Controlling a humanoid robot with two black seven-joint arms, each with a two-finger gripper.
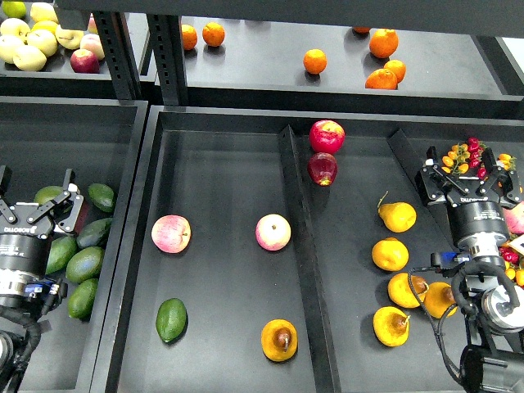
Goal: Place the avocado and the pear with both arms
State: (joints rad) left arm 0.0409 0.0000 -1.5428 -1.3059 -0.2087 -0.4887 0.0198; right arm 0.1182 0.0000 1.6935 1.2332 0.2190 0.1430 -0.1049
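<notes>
The green avocado (171, 319) lies at the front left of the middle tray (221, 164). The orange-yellow pear (279, 339) with a dark-brown blotch lies at the front of the same tray, close to the divider (299, 237). My left gripper (36, 195) is open and empty over the left bin, above a pile of avocados, well left of the lone avocado. My right gripper (463, 170) is open and empty at the far right, above and right of a group of pears.
Two pink-and-yellow apples (171, 233) (273, 232) lie mid-tray. Two red apples (326, 136) and several yellow pears (397, 216) lie right of the divider. The left bin holds several avocados (84, 264). Oranges (315, 60) and pale apples (29, 56) sit on the back shelf.
</notes>
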